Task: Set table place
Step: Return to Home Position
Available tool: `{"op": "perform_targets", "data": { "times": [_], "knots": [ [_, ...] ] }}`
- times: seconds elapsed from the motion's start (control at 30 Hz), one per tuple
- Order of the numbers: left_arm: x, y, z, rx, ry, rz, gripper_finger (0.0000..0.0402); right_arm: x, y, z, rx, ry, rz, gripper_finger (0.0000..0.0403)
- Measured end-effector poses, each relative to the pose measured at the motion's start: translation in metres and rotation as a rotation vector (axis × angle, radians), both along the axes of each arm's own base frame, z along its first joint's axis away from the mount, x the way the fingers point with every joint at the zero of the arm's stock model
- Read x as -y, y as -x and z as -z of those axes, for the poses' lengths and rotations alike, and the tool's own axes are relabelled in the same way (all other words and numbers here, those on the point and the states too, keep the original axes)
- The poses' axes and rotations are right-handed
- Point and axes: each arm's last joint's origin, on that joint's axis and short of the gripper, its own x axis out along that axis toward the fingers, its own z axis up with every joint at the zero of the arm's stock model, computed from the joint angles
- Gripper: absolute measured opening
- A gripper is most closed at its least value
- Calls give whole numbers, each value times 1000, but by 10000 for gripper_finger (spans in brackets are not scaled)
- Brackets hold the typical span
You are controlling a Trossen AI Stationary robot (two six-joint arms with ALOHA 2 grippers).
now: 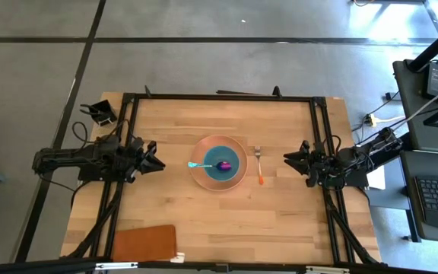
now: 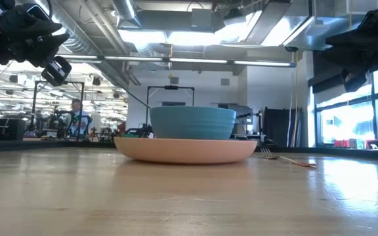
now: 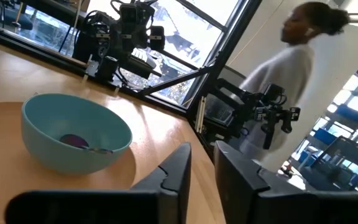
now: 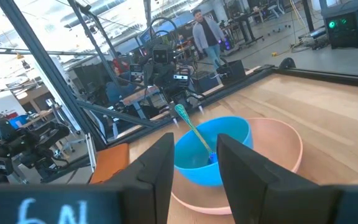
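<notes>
A round salmon-orange plate (image 1: 219,181) lies at the middle of the wooden table (image 1: 173,122). A teal bowl (image 1: 233,156) stands on it and also shows in the low view (image 2: 192,122). A spoon with a purple head (image 1: 224,165) lies in the bowl, its teal handle (image 1: 196,164) sticking out over the rim toward the table's left. A fork (image 1: 258,164) with an orange handle lies flat on the table just right of the plate. My left gripper (image 1: 158,160) (image 3: 202,149) hovers left of the plate, slightly open and empty. My right gripper (image 1: 286,157) (image 4: 196,137) hovers right of the fork, open and empty.
A brown flat mat (image 1: 144,242) lies at the table's near left edge. A small black holder (image 1: 101,114) sits outside the far left corner. A black rail frame (image 1: 219,97) edges the table. One person (image 3: 291,81) and another person (image 4: 207,31) stand in the room beyond.
</notes>
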Motion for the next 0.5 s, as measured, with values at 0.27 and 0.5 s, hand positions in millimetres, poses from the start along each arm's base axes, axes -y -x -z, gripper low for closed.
{"op": "perform_targets", "data": {
  "times": [0.27,0.5],
  "knots": [
    [0,0,0,-1,0,0,74,0,0,0,0,0,0,124],
    [0,0,0,-1,0,0,76,0,0,0,0,0,0,124]
  ]
}}
